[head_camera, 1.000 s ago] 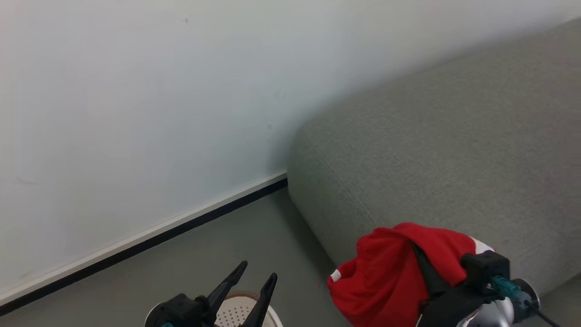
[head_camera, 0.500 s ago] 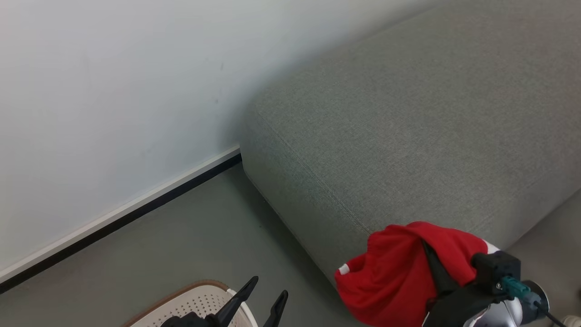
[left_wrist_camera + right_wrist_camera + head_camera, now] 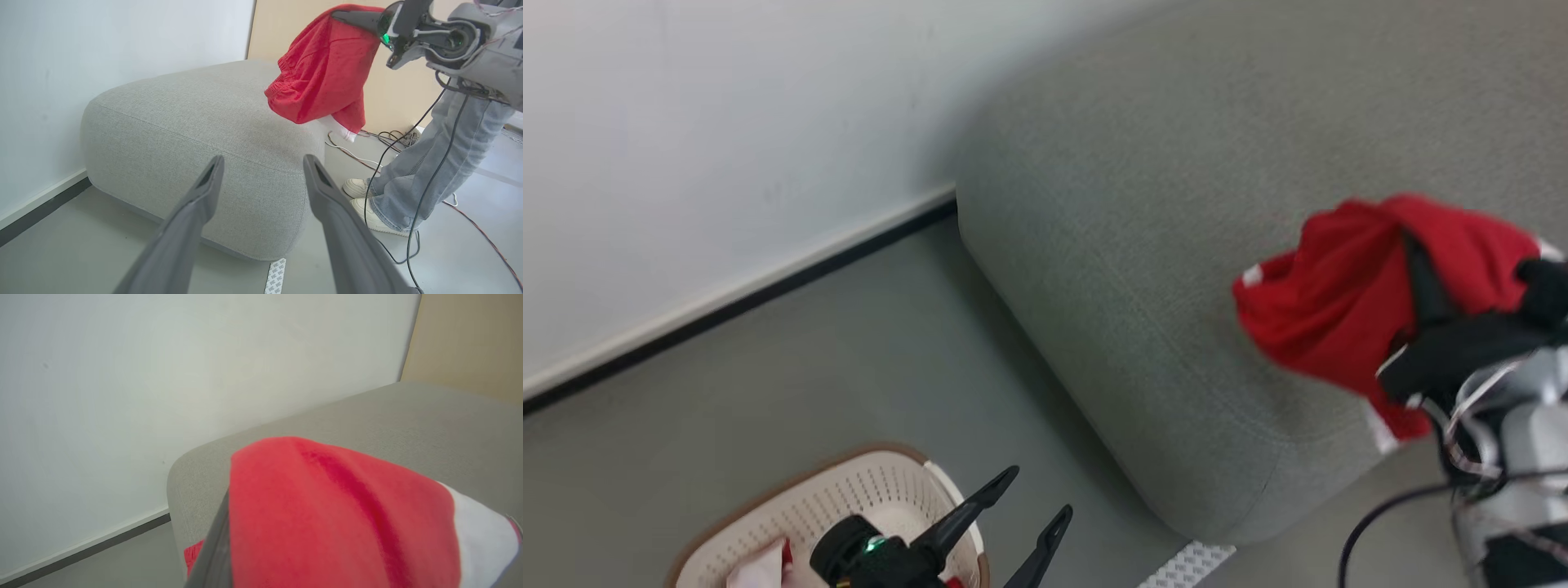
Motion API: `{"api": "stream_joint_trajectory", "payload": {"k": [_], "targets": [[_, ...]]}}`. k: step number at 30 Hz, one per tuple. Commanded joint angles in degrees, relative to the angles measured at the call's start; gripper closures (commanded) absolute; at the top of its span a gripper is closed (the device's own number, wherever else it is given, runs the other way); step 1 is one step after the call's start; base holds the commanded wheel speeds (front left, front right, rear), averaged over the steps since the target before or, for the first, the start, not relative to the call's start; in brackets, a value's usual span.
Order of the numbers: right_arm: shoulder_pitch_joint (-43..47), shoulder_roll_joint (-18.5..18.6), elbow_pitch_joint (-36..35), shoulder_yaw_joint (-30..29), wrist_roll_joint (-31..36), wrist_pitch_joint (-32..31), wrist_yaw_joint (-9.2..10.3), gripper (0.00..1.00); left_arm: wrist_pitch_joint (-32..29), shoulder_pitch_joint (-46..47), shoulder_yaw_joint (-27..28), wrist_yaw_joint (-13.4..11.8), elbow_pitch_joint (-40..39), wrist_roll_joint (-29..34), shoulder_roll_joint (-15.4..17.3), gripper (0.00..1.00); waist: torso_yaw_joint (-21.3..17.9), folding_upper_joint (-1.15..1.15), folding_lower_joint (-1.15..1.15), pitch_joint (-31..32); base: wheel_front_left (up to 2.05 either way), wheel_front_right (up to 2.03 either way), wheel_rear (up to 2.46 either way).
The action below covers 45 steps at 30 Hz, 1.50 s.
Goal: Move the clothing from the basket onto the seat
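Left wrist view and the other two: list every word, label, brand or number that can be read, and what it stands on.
No text can be read.
White strip on the floor by the seat: repeated grey print, too small and blurred to read.
Red garment: no lettering on the parts that show.

The seat (image 3: pixel 196 106) top is lying bare under the hanging garment (image 3: pixel 322 69). A wall (image 3: pixel 686 122) is closing off its far side; a person's legs (image 3: pixel 400 192) and cables (image 3: pixel 390 134) are crowding the floor (image 3: pixel 61 253) at its end.
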State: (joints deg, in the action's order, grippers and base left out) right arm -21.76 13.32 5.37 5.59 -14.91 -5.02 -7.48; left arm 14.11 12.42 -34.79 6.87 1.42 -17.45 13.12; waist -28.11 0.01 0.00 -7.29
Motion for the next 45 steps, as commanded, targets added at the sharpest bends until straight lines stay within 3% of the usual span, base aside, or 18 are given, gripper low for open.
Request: {"api": "stream_joint_trajectory", "payload": {"k": [1, 11, 21, 26, 27, 28, 29, 35, 45], "targets": [[-4.19, 1.23, 2.53, -0.99, -2.08, 0.52, -0.02, 1.00, -0.59, 1.63, -0.60, 0.14, -1.25, 0.90, 1.16, 0.00, 6.30, -0.01, 0.00, -10.17, 0.00, 0.00, 0.00], [-25.79, 11.18, 16.08, -7.65, -9.96, 1.83, -0.02, 1.00, -2.94, 9.10, -3.94, 0.41, -9.91, 3.16, 2.56, 0.00, 15.70, -0.01, 0.00, -25.68, 0.00, 0.00, 0.00], [-39.98, 19.82, 28.80, -11.95, -4.81, 3.83, -0.02, 1.00, -1.89, 11.10, -5.54, 0.05, -14.49, 4.10, 2.00, 0.00, 23.17, -0.01, 0.00, -31.92, 0.00, 0.00, 0.00], [-41.81, 20.31, 33.42, -12.44, -0.71, 3.73, -0.02, 1.00, -1.22, 10.69, -4.94, -0.78, -16.19, 3.72, 1.77, 0.00, 24.72, -0.01, 0.00, -33.39, 0.00, 0.00, 0.00], [-41.89, 19.80, 34.41, -12.70, 0.29, 4.02, -0.02, 0.88, -1.00, 10.64, -4.99, -0.74, -16.34, 3.72, 1.74, 0.00, 24.98, -0.01, 0.00, -33.40, 0.00, 0.00, 0.00], [-41.58, 19.33, 35.30, -13.16, 1.03, 4.32, -0.02, 0.60, -0.85, 10.59, -5.17, -0.74, -16.45, 3.68, 1.56, 0.00, 25.29, -0.01, 0.00, -33.28, 0.00, 0.00, 0.00], [-41.14, 18.90, 36.41, -14.39, 1.38, 4.78, -0.02, 0.00, -0.69, 10.55, -5.41, -0.70, -16.41, 3.62, 1.35, 0.00, 25.59, -0.01, 0.00, -33.13, 0.00, 0.00, 0.00], [-37.69, 16.00, 39.57, -16.61, 4.36, 7.66, -0.02, 0.00, -0.06, 9.95, -6.16, -0.62, -14.66, 2.88, 0.97, 0.00, 26.23, -0.01, 0.00, -30.52, 0.00, 0.00, 0.00], [-27.25, 13.73, 39.73, -11.94, 4.53, 8.31, 0.00, 0.00, 0.85, 7.58, -5.71, -0.48, -8.16, -1.56, -1.27, 0.00, 26.78, -0.01, 0.00, -16.73, 0.00, 0.00, 0.00]]}}
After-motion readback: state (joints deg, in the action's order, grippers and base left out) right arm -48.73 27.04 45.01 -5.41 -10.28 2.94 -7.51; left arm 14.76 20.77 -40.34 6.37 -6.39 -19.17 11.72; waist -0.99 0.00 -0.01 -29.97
